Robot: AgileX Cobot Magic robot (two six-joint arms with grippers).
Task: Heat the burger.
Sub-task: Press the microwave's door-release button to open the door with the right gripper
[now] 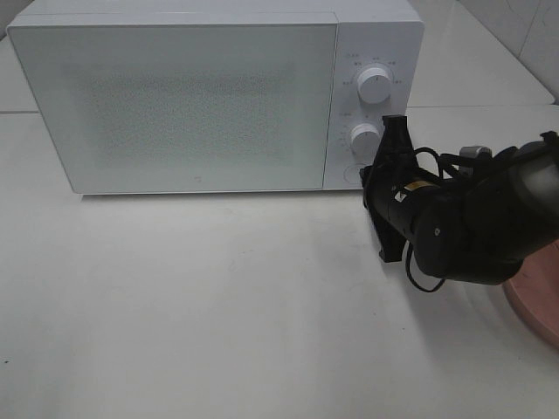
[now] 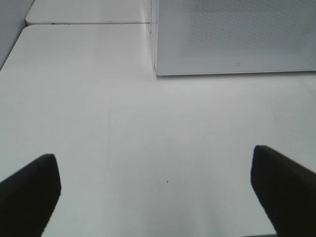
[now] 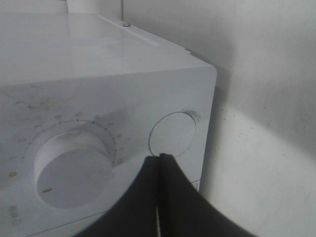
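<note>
The burger is out of view in every frame. A white microwave (image 1: pixel 183 96) stands at the back of the table with its door closed; it also shows in the left wrist view (image 2: pixel 232 39). My right gripper (image 1: pixel 369 177) is shut and empty, with its tips just below the round button (image 3: pixel 173 133) at the bottom of the control panel. In the right wrist view the shut tips (image 3: pixel 160 157) are close to the button's edge, beside the lower knob (image 3: pixel 74 170). My left gripper (image 2: pixel 158 197) is open and empty above the bare table in front of the microwave's left corner.
The upper knob (image 1: pixel 376 85) and lower knob (image 1: pixel 364 137) sit on the microwave's right panel. Part of a pink plate (image 1: pixel 537 297) shows at the right edge, partly under my right arm. White table (image 1: pixel 218 297) stretches in front of the microwave.
</note>
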